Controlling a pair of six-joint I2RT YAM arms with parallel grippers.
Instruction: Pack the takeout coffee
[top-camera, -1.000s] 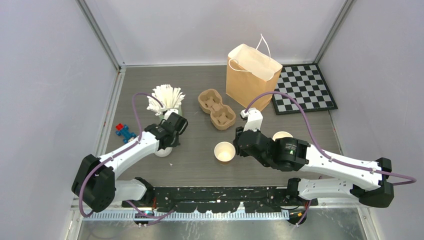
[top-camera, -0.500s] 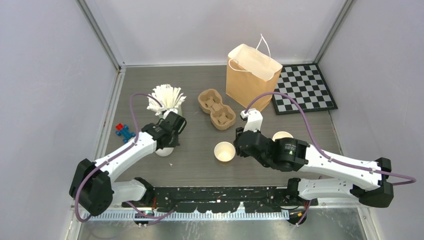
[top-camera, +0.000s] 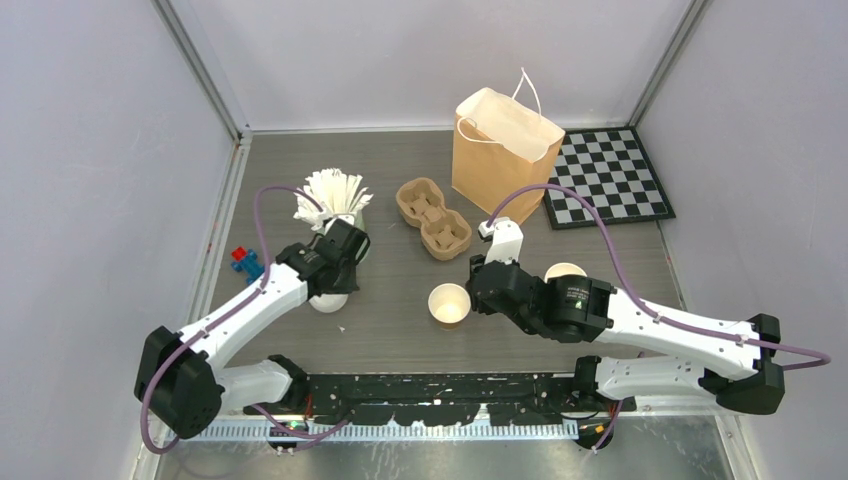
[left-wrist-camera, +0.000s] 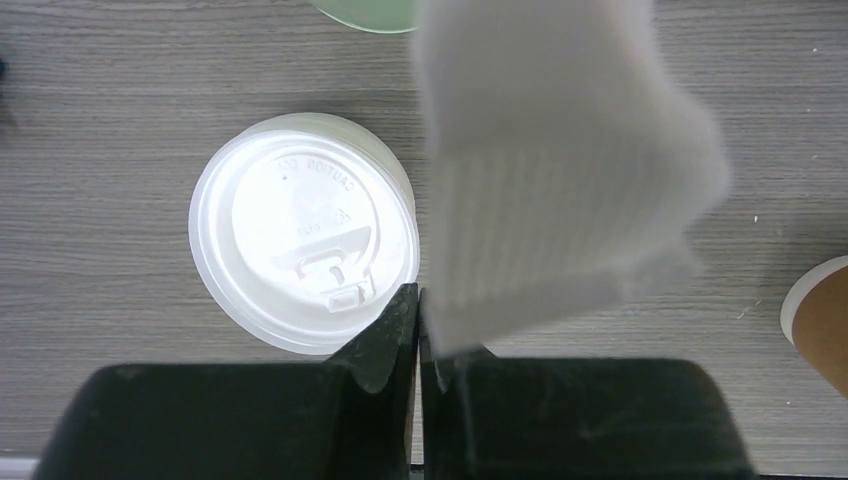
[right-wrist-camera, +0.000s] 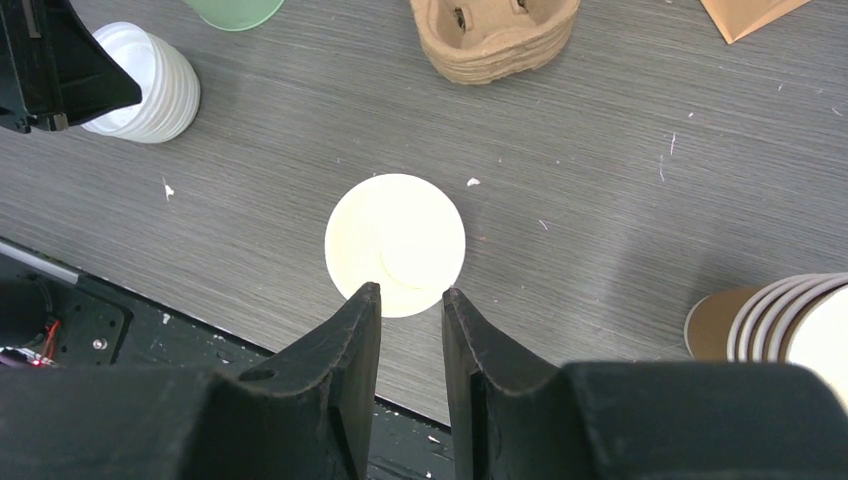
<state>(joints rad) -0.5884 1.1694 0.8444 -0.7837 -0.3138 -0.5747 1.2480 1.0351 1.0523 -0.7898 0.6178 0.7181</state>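
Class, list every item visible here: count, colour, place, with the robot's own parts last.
kraft paper bag: one, brown, far centre
checkerboard mat: one, black-and-white, far right
moulded cardboard cup carrier: one, tan, left of bag
cup of packets: one, green, packets white, far left
stack of plastic lids: one, white, near left
lidless paper cup: one, brown, white inside, centre
stack of paper cups: one, brown, near right
small toy: one, blue-red, left edge
thin ribbed piece: one, white, sticking out of green cup
left gripper: one, black, jaws shut
right gripper: one, black, jaws apart, empty
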